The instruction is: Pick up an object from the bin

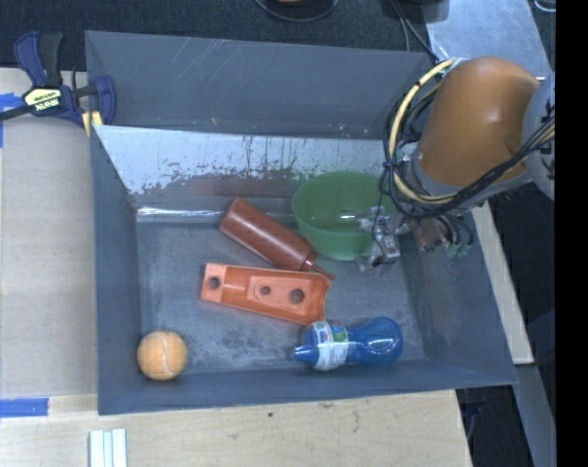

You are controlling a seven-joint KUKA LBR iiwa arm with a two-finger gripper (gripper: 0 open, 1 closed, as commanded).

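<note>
The pincer (382, 239) hangs low at the right side of the bin (275, 95), right at the right-hand rim of the green bowl (325, 212). From my screen I cannot tell whether it is open or closed, nor whether it touches the rim. The bowl lies on the floor at the back right, against the back wall. I judge the pick barely begun: nothing is lifted, so gripping and raising remain. Just left of the bowl lies a brown cylinder (265, 233), in front of it an orange block (265, 293). A blue bottle (352, 343) and an orange ball (163, 354) lie nearer the front, apart from the pincer.
</note>
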